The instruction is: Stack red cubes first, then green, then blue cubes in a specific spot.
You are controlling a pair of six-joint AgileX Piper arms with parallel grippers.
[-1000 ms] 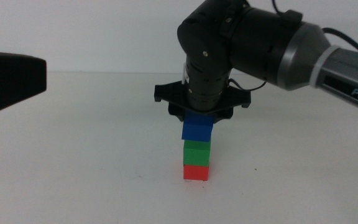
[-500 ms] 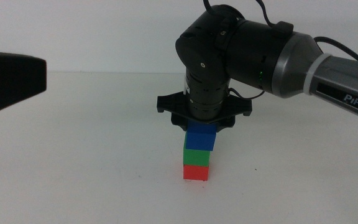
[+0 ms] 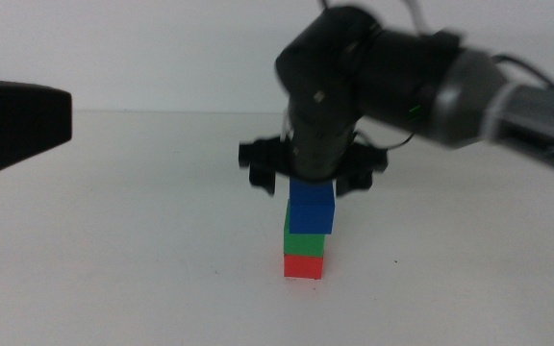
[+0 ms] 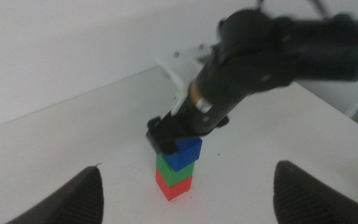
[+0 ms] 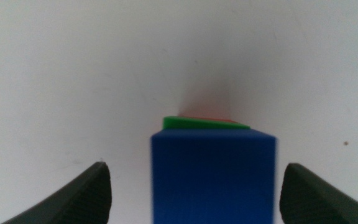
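My right gripper (image 3: 312, 183) hangs directly over the stack, jaws spread wide and clear of the blue cube's (image 3: 312, 209) sides, pinching nothing. The stack stands upright on the white table (image 3: 113, 250), near the middle and well in from every edge, its long axis vertical: red cube (image 3: 303, 265) at the bottom, green cube (image 3: 301, 240) on it, blue on top. The blue one sits slightly off square, shifted a little to the right of the green and twisted, so a green edge shows past it in my right wrist view. My left gripper (image 4: 185, 199) waits back from the stack, its jaws parted too, with nothing between them.
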